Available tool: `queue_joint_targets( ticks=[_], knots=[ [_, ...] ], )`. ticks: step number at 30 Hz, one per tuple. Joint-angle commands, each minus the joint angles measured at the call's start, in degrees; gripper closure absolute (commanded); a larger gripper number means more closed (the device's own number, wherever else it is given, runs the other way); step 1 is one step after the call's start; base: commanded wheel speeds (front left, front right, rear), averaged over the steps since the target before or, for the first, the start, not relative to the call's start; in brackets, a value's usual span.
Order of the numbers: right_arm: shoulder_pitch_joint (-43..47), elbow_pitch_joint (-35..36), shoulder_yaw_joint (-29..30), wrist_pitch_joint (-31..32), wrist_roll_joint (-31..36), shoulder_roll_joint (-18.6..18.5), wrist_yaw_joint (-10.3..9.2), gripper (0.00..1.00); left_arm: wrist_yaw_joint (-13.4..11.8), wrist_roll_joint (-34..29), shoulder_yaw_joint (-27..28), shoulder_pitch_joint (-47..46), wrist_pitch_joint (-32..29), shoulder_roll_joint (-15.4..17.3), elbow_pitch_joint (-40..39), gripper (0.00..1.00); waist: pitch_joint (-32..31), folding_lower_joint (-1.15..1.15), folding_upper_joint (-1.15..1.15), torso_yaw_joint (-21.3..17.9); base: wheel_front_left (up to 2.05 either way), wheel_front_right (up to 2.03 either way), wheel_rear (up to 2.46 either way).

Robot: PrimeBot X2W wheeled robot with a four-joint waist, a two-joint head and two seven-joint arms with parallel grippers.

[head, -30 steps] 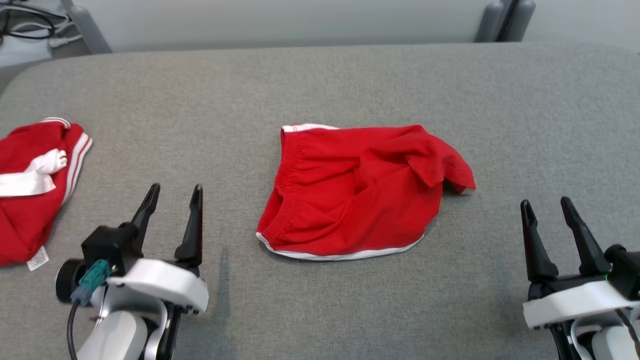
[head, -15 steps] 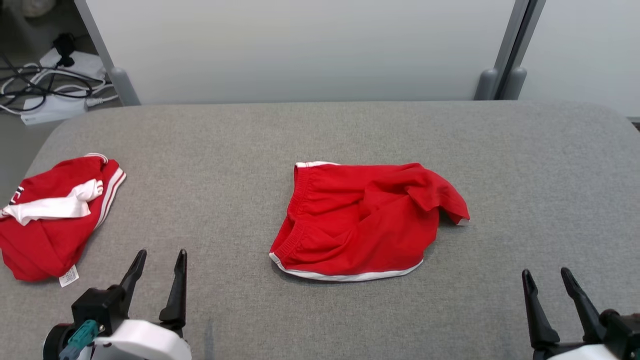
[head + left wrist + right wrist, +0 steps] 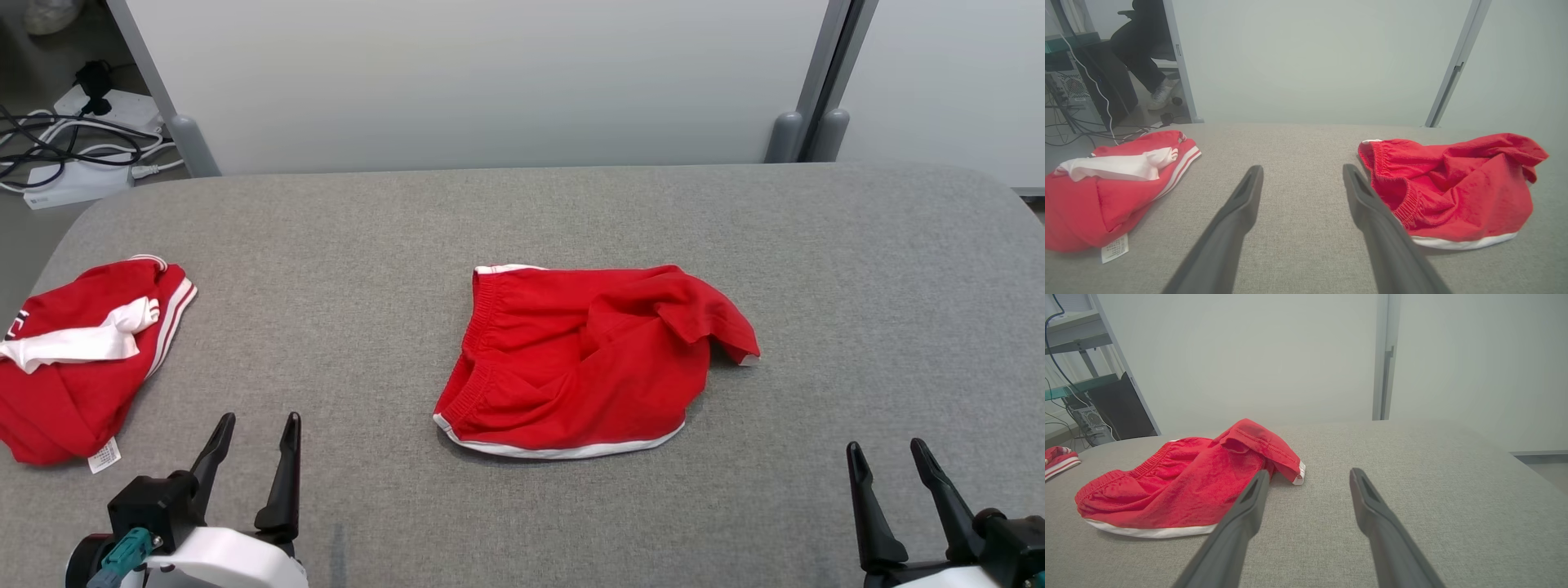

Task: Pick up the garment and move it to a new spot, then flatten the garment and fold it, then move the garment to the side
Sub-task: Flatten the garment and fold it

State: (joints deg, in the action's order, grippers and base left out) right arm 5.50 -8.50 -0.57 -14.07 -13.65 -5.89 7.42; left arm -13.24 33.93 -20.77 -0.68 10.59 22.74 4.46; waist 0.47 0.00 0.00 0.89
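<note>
A crumpled red garment (image 3: 588, 359) with white trim and an elastic waistband lies in the middle of the grey padded table (image 3: 326, 245). My left gripper (image 3: 260, 418) stands open and empty near the front edge, to the garment's left. In the left wrist view the garment (image 3: 1453, 183) lies just right of the open left gripper (image 3: 1303, 167). My right gripper (image 3: 886, 446) is open and empty at the front right. The right wrist view has the garment (image 3: 1188, 486) left of the open right gripper (image 3: 1310, 471).
A second red garment with white stripes (image 3: 73, 376) lies bunched at the table's left edge, also in the left wrist view (image 3: 1106, 192). Cables and a power strip (image 3: 65, 155) lie on the floor beyond the back left corner. A seated person's leg (image 3: 1147, 53) is far back.
The head camera has tilted up, so the whole picture has slid down and the far wall has come into view. Both grippers stay open and the garment keeps its shape.
</note>
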Motion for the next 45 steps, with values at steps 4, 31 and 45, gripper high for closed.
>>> queue_joint_targets(
  ticks=[4, 31, 45],
  knots=[
    [-1.57, 1.34, -1.58, 0.16, 0.37, -0.99, 0.07, 0.00, -0.53, -0.08, 2.13, -2.70, -0.10, 1.28, -1.63, 0.00, 0.39, 0.00, 0.00, 0.20, 0.00, 0.00, 0.00],
    [-23.21, -27.00, -18.79, 0.57, -4.79, -5.68, 0.07, 0.00, 1.92, -1.55, -2.87, -12.66, 0.95, -3.68, -0.59, 0.00, 9.00, 0.00, 0.00, 8.44, 0.00, 0.00, 0.00],
    [-30.19, -35.74, -25.49, -0.71, -8.32, -4.40, 0.07, 0.89, 1.96, -1.60, -3.08, -13.96, 1.50, -3.74, 0.58, 0.00, 10.23, 0.00, 0.00, 8.77, 0.00, 0.00, 0.00]
  ],
)
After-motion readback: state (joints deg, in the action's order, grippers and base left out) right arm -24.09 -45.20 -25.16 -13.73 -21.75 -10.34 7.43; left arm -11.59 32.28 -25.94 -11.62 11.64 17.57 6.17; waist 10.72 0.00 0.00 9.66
